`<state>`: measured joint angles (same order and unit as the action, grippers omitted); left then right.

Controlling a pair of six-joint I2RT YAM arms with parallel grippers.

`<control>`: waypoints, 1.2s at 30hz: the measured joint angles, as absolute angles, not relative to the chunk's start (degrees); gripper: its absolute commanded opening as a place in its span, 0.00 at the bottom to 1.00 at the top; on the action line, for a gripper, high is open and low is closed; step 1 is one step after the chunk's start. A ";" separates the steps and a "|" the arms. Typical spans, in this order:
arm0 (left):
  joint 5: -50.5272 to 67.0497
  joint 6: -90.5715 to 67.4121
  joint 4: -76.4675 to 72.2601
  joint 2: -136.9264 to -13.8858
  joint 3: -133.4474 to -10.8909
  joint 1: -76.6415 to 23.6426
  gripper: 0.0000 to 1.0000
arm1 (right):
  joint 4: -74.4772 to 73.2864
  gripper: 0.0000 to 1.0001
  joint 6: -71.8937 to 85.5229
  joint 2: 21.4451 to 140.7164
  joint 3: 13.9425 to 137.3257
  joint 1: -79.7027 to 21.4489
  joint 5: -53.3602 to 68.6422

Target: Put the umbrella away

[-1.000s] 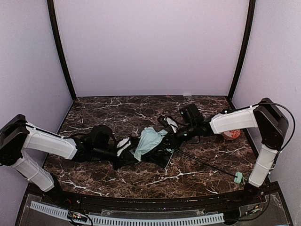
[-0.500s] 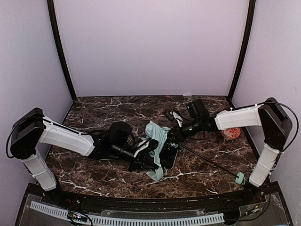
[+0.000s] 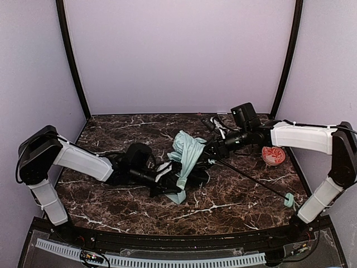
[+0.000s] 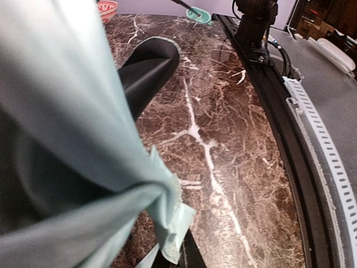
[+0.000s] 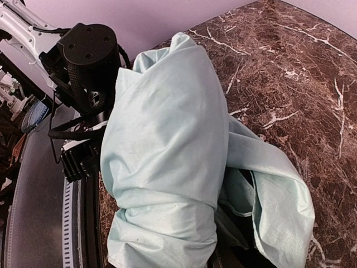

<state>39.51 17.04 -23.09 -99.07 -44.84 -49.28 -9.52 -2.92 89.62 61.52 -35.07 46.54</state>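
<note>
Umbrella [image 3: 187, 152] half-collapsed, shaft out, canopy loose (not stowed); left gripper [image 3: 169, 173] pinched shut on its fabric, right gripper [image 3: 214, 150] jaws hidden, can't tell

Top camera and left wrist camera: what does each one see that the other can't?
Only the top: the left arm and the whole black shaft. Only the left wrist: a close look at a bunched fabric corner, and blurry stuff past the table's edge. Both: the mint umbrella, its handle, the orange bowl and the marble table.
</note>
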 measured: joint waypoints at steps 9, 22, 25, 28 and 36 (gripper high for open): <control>27.79 28.03 -29.34 -100.49 -45.65 -48.27 0.00 | -19.05 0.00 -10.28 86.78 65.19 -34.98 46.76; 31.40 35.46 -43.40 -115.92 -59.66 -46.92 0.00 | -17.82 0.00 -13.43 79.00 61.39 -35.57 40.10; 34.65 32.01 -43.59 -118.58 -61.41 -46.83 0.00 | -14.92 0.00 -10.79 79.09 59.64 -35.20 34.54; 36.12 28.93 -43.66 -118.50 -61.21 -47.86 0.00 | -11.66 0.00 -6.94 79.11 58.76 -34.28 28.77; 41.30 18.76 -49.87 -111.90 -60.49 -58.26 0.00 | -9.58 0.00 -2.87 80.82 58.59 -33.10 17.91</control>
